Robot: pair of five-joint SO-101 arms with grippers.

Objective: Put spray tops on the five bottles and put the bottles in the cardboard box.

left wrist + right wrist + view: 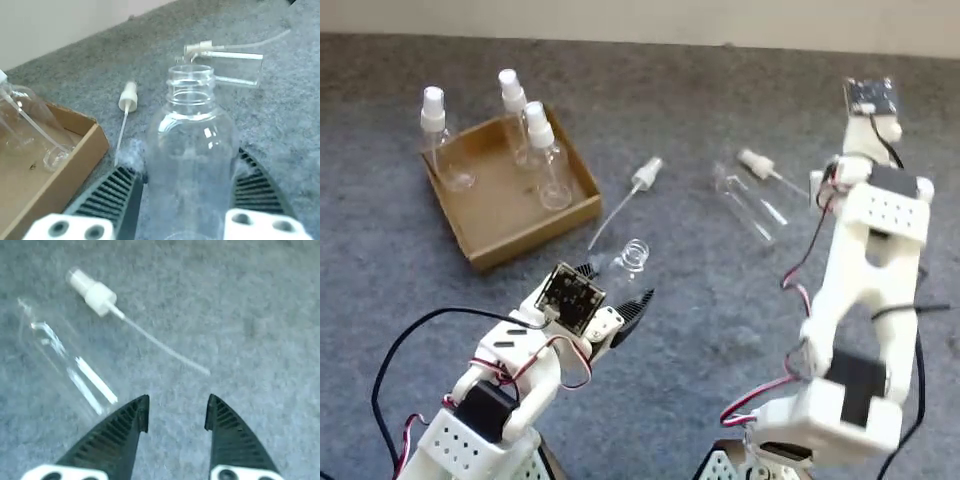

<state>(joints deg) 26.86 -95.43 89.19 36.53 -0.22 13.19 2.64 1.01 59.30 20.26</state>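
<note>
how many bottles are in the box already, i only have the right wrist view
Observer: Three bottles with spray tops stand in the cardboard box.
Operator: where is the other arm
Observer: The left end effector is around an upright uncapped bottle, next to the box.
Operator: any top free for that one
Observer: Yes, a loose spray top lies on the carpet, between the box and the lying bottle you see.
</note>
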